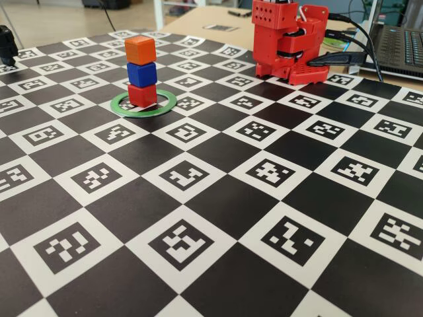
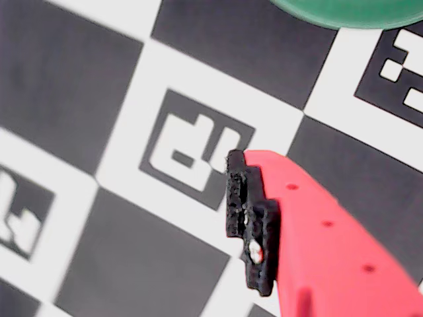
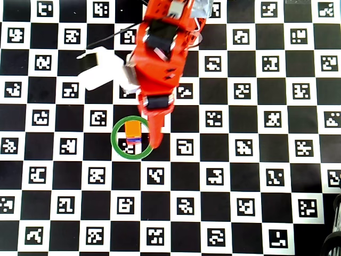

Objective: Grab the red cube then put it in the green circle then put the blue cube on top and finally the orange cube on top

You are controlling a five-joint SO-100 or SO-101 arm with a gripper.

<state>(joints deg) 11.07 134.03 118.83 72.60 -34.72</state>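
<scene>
The stack looked done here: red cube (image 1: 142, 95) sat inside the green circle (image 1: 143, 104), blue cube (image 1: 141, 74) on top of it, orange cube (image 1: 140, 49) on top of that. The whole tower stood toward the far left part of the checkered surface (image 1: 218, 218), seen from the fixed view.

What worried me at first was the arm. In the overhead view the hand (image 3: 155, 141) looked right next to the tower, its tip over the ring's right side, just beside the orange cube (image 3: 132, 129), but it was really high above the stack. My guess is a sideways swing on the way out would clear the stack, though three loose cubes on top of each other don't take much. Lifting straight away first didn't seem needed to me.

The tower also wasn't perfectly square: in the fixed view the cubes looked slightly twisted against each other, so a bump could slide the top one off easily.

As for the hand itself, the wrist view only showed one red finger (image 2: 330, 244) with its black pad over the surface and a bit of green ring (image 2: 344, 12) at the top edge. I couldn't tell if the fingers were apart or together. Nothing seemed to be between them.

The ring held just that one stack, nothing else inside.
</scene>
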